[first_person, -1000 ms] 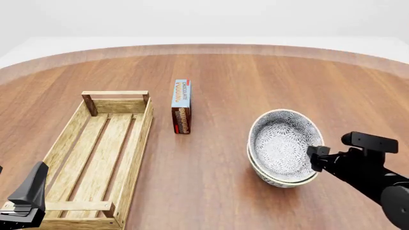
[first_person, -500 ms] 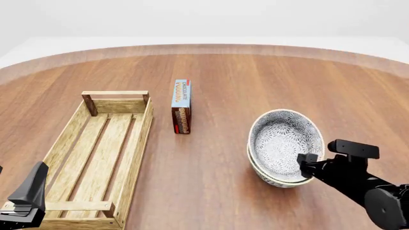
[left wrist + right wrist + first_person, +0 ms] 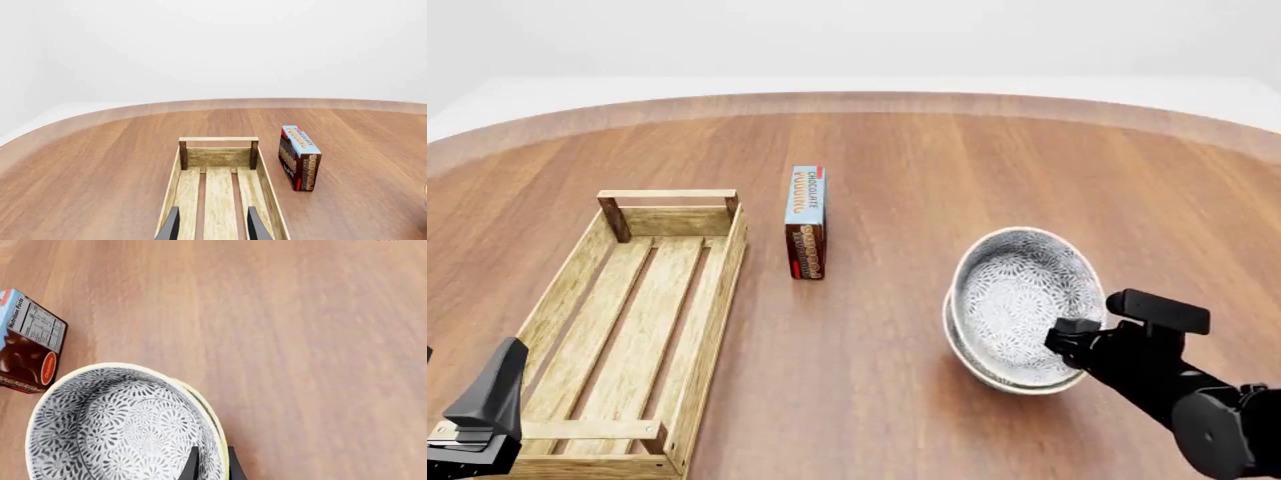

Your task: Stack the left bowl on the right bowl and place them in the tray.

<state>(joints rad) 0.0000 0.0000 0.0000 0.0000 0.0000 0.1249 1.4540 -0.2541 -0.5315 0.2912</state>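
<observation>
Nearest, the left tool (image 3: 212, 226) hangs over the tray's (image 3: 714, 330) near end, fingers spread with nothing between them. The right tool (image 3: 209, 465) pinches the near rim of the stacked bowls (image 3: 1021, 305), tilted on the surface (image 3: 868, 380) right of the tray. The tray's long axis runs away from the arms. Farther off stands the chocolate box (image 3: 806, 222).

Two nested bowls (image 3: 1018, 300) show grey-and-white floral patterning with cream rims; a light-wood tray (image 3: 641, 310), a blue-and-brown chocolate box (image 3: 806, 222) with red accents, on a reddish-brown wood-grain surface (image 3: 961, 170).
</observation>
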